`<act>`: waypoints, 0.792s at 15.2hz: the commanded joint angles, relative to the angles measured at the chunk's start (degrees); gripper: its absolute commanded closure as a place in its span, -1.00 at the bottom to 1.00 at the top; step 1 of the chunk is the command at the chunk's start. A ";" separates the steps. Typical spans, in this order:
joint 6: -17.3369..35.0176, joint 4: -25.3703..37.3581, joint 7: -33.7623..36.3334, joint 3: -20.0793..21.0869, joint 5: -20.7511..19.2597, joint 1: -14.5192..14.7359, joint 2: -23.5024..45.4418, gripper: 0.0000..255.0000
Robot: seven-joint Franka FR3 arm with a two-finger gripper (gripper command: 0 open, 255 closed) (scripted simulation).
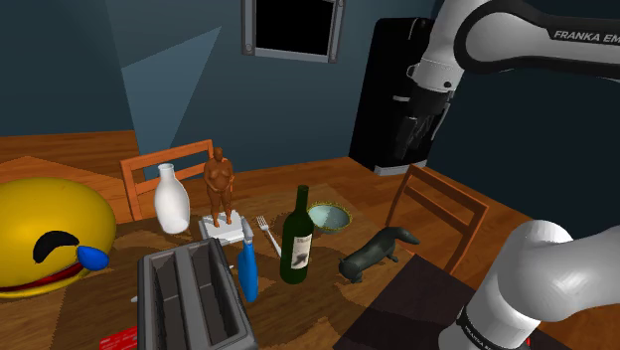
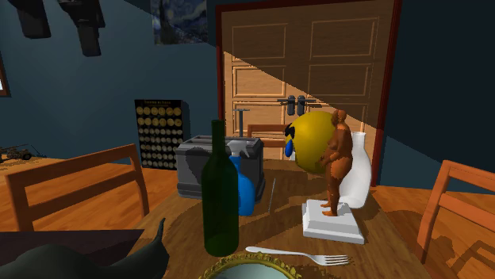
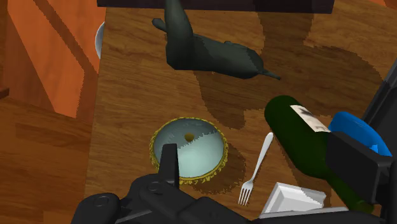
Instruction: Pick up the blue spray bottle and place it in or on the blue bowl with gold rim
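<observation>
The blue spray bottle [image 1: 246, 264] stands upright on the wooden table [image 1: 328, 288], between the toaster and the green wine bottle [image 1: 297, 239]. In the second exterior view the spray bottle [image 2: 243, 181] sits just behind the wine bottle [image 2: 220, 194]. The blue bowl with a gold rim [image 1: 328, 217] rests further along the table; it lies almost straight below the hand in the wrist view [image 3: 189, 150]. My gripper [image 1: 415, 129] hangs high above the table, open and holding nothing. Its fingers [image 3: 168, 162] stand wide apart, with the spray bottle [image 3: 360, 130] beside the other finger.
A dark dachshund figure [image 1: 378, 254] lies near the bowl, and a fork [image 1: 268, 235] lies between bowl and statue. A brown statue on a white base [image 1: 220, 189], a white jug [image 1: 171, 199], a grey toaster [image 1: 189, 296] and a yellow emoji cushion [image 1: 45, 239] crowd the table. Wooden chairs [image 1: 437, 214] flank it.
</observation>
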 commanded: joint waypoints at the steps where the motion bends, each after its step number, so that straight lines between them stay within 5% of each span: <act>1: 0.00 0.00 0.00 0.00 0.00 0.00 0.00 -1.00; 12: 9.78 1.87 14.80 12.32 5.70 2.69 14.31 -1.00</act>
